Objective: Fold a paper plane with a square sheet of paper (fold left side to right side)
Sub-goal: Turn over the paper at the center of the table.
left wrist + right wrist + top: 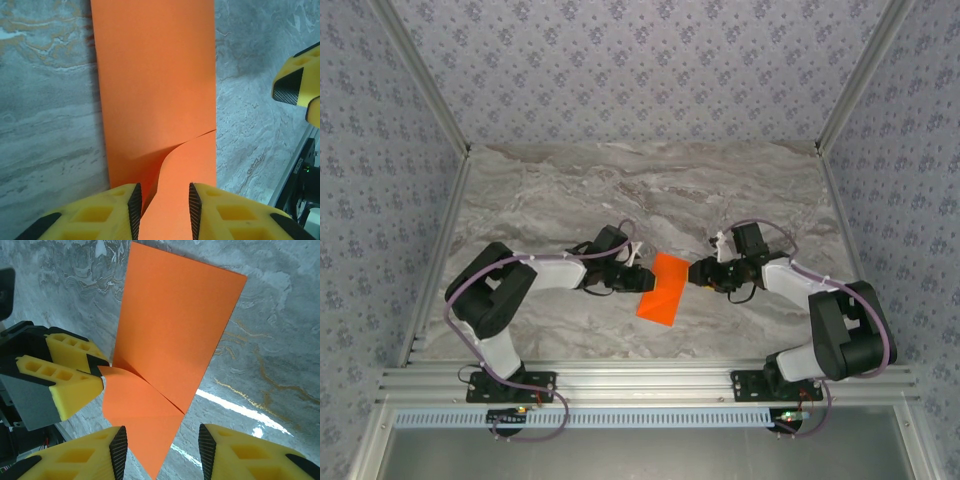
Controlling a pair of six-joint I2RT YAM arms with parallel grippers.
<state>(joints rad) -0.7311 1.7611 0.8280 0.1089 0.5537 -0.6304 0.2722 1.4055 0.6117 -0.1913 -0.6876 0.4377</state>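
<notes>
Grey marbled table (pixel 570 180) bears one folded orange paper sheet (pixel 660 290).

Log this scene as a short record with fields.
paper: orange, lying on the table, a narrow rectangle in two layers
raised part: one corner of the top layer, curled up off the lower layer
left gripper: at the paper's left edge, the raised corner between its fingers; grip unclear
right gripper: at the paper's right edge, jaws apart, not closed on the paper
table: grey marble pattern
</notes>
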